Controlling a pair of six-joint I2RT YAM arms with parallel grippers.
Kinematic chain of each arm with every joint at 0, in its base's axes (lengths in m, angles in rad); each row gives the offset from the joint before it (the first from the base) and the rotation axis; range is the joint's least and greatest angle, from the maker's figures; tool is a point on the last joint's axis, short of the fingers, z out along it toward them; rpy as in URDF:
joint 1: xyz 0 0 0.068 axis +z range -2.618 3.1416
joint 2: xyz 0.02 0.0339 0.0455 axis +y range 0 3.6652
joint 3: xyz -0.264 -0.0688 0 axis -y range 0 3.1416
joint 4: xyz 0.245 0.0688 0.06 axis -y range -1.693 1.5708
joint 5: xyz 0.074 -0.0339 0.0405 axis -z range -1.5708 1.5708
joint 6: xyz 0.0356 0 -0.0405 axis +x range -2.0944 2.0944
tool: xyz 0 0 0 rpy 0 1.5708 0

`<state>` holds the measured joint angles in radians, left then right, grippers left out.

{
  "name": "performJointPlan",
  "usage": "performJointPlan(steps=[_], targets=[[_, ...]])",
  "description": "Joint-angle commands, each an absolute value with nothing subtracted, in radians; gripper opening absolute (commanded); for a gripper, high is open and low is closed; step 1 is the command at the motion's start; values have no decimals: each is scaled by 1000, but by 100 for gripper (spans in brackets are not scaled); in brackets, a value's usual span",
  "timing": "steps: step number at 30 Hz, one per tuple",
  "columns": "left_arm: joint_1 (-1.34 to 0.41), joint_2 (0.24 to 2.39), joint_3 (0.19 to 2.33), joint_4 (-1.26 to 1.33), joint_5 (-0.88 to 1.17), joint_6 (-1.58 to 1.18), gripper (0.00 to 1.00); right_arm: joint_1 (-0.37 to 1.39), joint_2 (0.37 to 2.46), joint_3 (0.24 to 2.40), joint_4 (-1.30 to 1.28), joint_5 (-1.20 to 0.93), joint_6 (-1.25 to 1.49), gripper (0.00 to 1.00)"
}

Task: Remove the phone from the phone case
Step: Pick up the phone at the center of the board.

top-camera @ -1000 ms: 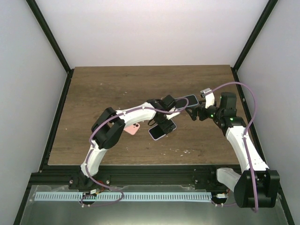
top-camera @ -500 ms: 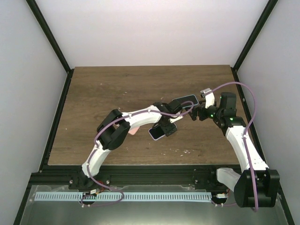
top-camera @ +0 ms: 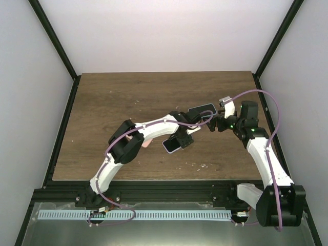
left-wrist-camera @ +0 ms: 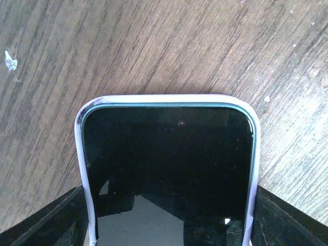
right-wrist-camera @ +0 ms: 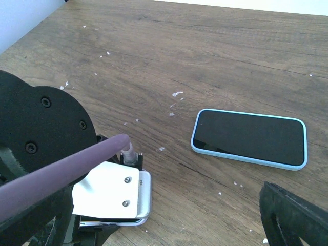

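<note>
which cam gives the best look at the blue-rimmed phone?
Right wrist: the blue-rimmed phone lies whole on the table, screen up, nothing covering it. Top external shows it small, close against both arms. Left wrist misses it.

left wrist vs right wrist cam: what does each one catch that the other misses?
Left wrist only: a pale-cased phone, screen up, flanked by the fingers of the left gripper; contact unclear. Right wrist only: a blue-cased phone lying flat and free, plus the left arm's wrist housing and purple cable. Both: the wooden table with white specks.
</note>
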<state>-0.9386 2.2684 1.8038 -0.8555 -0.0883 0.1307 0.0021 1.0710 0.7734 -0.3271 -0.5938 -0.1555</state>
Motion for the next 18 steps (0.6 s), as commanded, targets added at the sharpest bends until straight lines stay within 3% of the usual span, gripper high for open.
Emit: performJointPlan(steps=[1, 4, 6, 9, 18], targets=[[-939, 2336, 1837, -916, -72, 97, 71, -6, 1070, 778, -301, -589, -147, 100], [-937, 2325, 1835, -901, -94, 77, 72, -6, 1069, 777, -301, -587, -147, 100], [-936, 2309, 1821, -875, -108, 62, 84, -6, 1069, 777, -301, -588, -147, 100], [-935, 2309, 1818, -870, -104, 66, 87, -6, 1069, 777, -301, -589, -146, 100], [-911, 2335, 1833, -901, -48, 45, 62, -6, 1066, 777, -304, -586, -150, 100]])
